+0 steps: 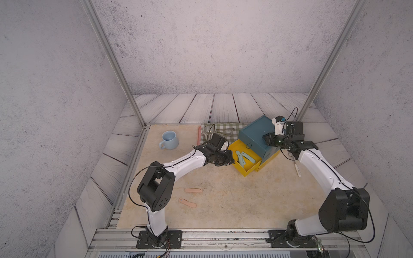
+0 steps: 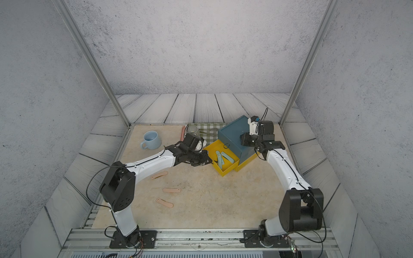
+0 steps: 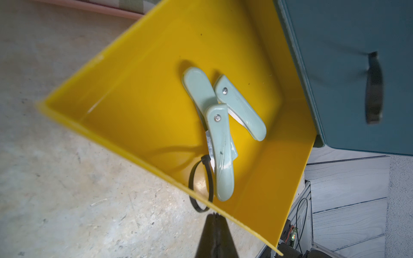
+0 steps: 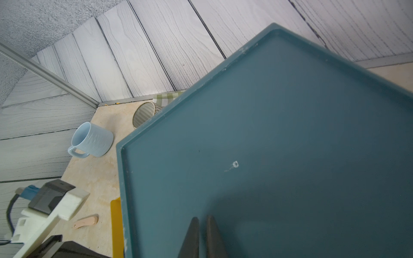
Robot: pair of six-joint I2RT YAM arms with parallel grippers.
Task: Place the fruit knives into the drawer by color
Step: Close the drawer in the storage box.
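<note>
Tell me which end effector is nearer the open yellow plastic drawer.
Left: left end effector at the yellow drawer front wall; right end effector over the dark teal chest top.

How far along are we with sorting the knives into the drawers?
Done: three pale teal knives lie in the open yellow drawer.
In hand: nothing. The left gripper is shut at that drawer's front. The right gripper, nearly closed, is over the chest top.
Left: three pink knives lie on the table. Knives of any other colour are out of sight.
</note>
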